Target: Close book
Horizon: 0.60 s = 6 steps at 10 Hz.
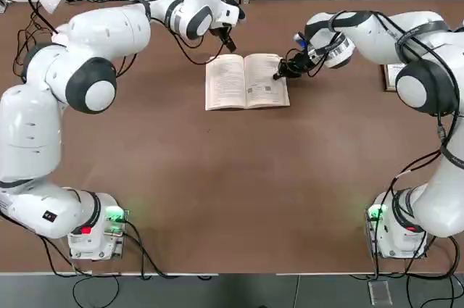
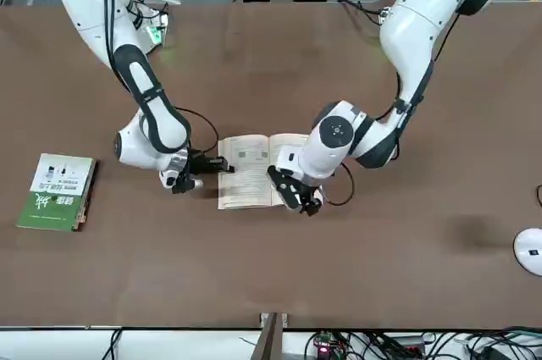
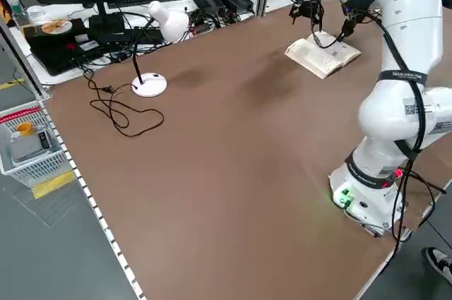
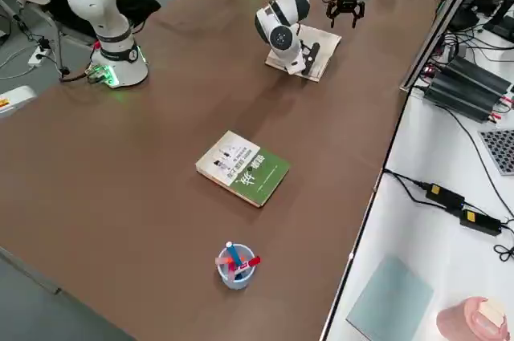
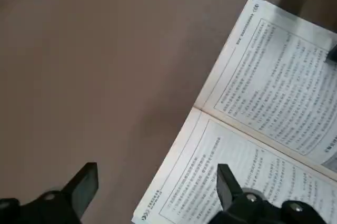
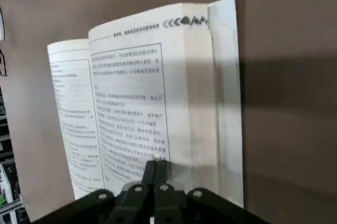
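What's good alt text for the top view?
An open book lies flat on a brown table. The right hand, fingers together, touches its right page edge, while the left hand, fingers open, hovers over its far left corner.

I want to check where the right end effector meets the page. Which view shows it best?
The right wrist view: shut fingertips press on the book near its right edge. The top view shows the right end effector smaller; in the front view it is side-on.

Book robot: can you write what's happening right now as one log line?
book: open flat on table | right tool: shut, tips on right-hand page edge | left tool: open, above far edge | step: closing not yet done
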### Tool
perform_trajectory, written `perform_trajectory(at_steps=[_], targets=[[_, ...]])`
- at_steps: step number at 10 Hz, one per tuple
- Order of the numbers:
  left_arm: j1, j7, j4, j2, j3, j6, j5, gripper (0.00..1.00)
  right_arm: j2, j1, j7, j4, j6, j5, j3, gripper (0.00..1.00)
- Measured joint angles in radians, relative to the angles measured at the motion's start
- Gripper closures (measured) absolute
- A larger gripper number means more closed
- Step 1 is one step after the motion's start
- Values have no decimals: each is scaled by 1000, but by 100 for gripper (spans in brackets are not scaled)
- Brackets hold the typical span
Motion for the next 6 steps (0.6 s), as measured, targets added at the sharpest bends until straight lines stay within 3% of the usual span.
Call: perform_trajectory(at_steps=[6], targets=[[26,129,8,33,0,81,0,0,17,2,-28,0,7,2,-2,99]])
